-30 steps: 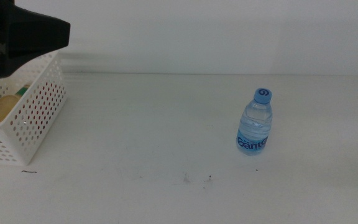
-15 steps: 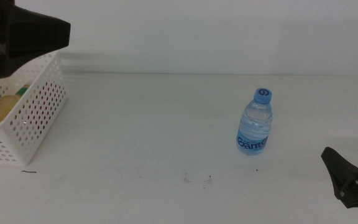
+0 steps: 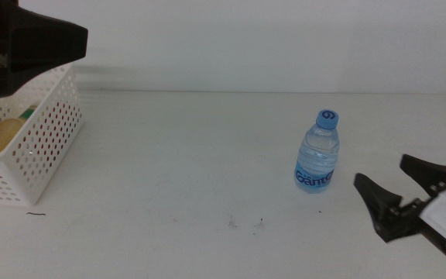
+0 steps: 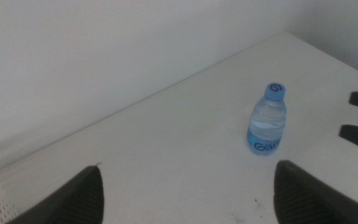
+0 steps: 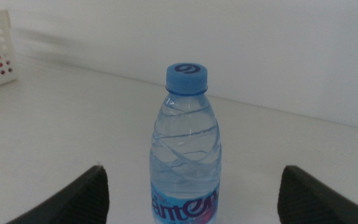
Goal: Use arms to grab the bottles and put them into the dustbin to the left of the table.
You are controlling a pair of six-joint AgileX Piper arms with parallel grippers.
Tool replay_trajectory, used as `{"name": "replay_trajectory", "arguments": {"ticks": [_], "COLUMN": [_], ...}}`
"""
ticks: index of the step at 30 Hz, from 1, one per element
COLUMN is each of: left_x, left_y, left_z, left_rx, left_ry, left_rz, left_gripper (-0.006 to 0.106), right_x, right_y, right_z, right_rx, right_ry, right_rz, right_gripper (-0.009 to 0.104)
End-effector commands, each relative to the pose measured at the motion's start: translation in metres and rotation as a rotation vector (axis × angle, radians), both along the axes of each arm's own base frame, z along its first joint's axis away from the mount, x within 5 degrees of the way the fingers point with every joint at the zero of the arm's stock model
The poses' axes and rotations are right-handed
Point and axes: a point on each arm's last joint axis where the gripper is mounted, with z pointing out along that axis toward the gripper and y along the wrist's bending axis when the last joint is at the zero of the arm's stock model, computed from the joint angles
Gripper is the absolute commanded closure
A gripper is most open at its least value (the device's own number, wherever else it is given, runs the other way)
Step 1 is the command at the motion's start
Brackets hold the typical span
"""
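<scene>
Right now I'm on the approach step w/ the right pincer (image 3: pixel 399 195): it sits low over the table (image 3: pixel 192 155), just beside the water bottle (image 3: pixel 317 152) on its right, jaws spread wide, nothing held, not touching. In the right wrist view the bottle (image 5: pixel 186 146) stands upright, centred between the two jaws, blue cap on top.

Next move, as I judge it: push fwd til the jaws straddle the bottle's body, close around the middle, then carry it across to the dustbin (image 3: pixel 49 143) at the far left. It's a light, slim, prob. slippery bottle, so a nudge could tip it; I'd come in square and close gently.

Left pincer (image 4: pixel 185 190) hangs up by the dustbin, well apart from the bottle, jaws wide, empty; in the middle view one of its dark fingers shows.

Dustbin contents: something yellowish-tan w/ a bit of green shows through the open top and red through the wall holes. Can't tell more.
</scene>
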Motion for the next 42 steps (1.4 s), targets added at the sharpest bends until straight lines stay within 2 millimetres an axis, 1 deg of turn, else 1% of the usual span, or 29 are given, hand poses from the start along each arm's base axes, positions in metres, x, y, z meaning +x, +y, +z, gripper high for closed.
{"name": "replay_trajectory", "arguments": {"ticks": [1, 6, 9, 15, 18, 22, 25, 26, 28, 29, 31, 32, 33, 34, 36, 38, 40, 42], "left_x": [-0.001, -0.001, -0.001, -0.001, -0.001, -0.001, -0.001, -0.001, -0.001, -0.001, -0.001, -0.001, 0.0, 0.0, 0.0, 0.0, 0.0, 0.0], "left_y": [0.0, 0.0, 0.0, 0.0, 0.0, 0.0, 0.0, 0.0, 0.0, 0.0, 0.0, 0.0, 0.0, 0.0, 0.0, 0.0, 0.0, 0.0], "left_z": [0.001, 0.001, 0.001, 0.001, 0.001, 0.001, 0.001, 0.001, 0.001, 0.001, 0.001, 0.001, 0.002, 0.002, 0.002, 0.002, 0.002, 0.001], "left_rx": [-0.005, -0.005, -0.005, -0.005, -0.005, -0.005, -0.006, -0.006, -0.006, -0.006, -0.006, -0.006, -0.007, -0.007, -0.007, -0.007, -0.007, -0.006], "left_ry": [-0.013, -0.013, -0.013, -0.013, -0.013, -0.013, -0.015, -0.015, -0.015, -0.015, -0.015, -0.015, -0.017, -0.017, -0.017, -0.017, -0.017, -0.015], "left_rz": [0.004, 0.004, 0.004, 0.004, 0.004, 0.004, 0.005, 0.005, 0.005, 0.005, 0.005, 0.005, 0.006, 0.006, 0.006, 0.006, 0.006, 0.006], "left_gripper": [0.007, 0.007, 0.007, 0.007, 0.007, 0.007, 0.007, 0.007, 0.007, 0.007, 0.007, 0.007, 0.007, 0.007, 0.007, 0.007, 0.007, 0.007], "right_x": [0.011, 0.036, 0.054, 0.089, 0.102, 0.115, 0.123, 0.126, 0.129, 0.129, 0.13, 0.13, 0.13, 0.13, 0.132, 0.136, 0.146, 0.158], "right_y": [0.005, 0.021, 0.027, 0.038, 0.046, 0.059, 0.061, 0.061, 0.061, 0.061, 0.061, 0.063, 0.065, 0.069, 0.086, 0.111, 0.139, 0.167], "right_z": [-0.001, -0.01, -0.018, -0.028, -0.034, -0.041, -0.051, -0.054, -0.058, -0.059, -0.059, -0.057, -0.054, -0.05, -0.036, -0.023, -0.007, 0.003], "right_rx": [-0.026, -0.053, -0.059, -0.055, -0.04, -0.04, -0.042, -0.04, -0.045, -0.05, -0.065, -0.06, -0.045, -0.035, -0.024, -0.037, -0.064, -0.09], "right_ry": [0.009, 0.037, 0.057, 0.058, 0.069, 0.068, 0.084, 0.092, 0.102, 0.103, 0.091, 0.077, 0.061, 0.044, 0.007, -0.005, -0.012, 0.007], "right_rz": [-0.021, 0.019, 0.021, 0.024, 0.037, 0.062, 0.057, 0.046, 0.034, 0.03, 0.033, 0.039, 0.037, 0.042, 0.079, 0.142, 0.202, 0.246], "right_gripper": [0.002, 0.002, 0.002, 0.002, 0.002, 0.002, 0.003, 0.006, 0.019, 0.033, 0.067, 0.089, 0.096, 0.096, 0.096, 0.096, 0.096, 0.096]}}
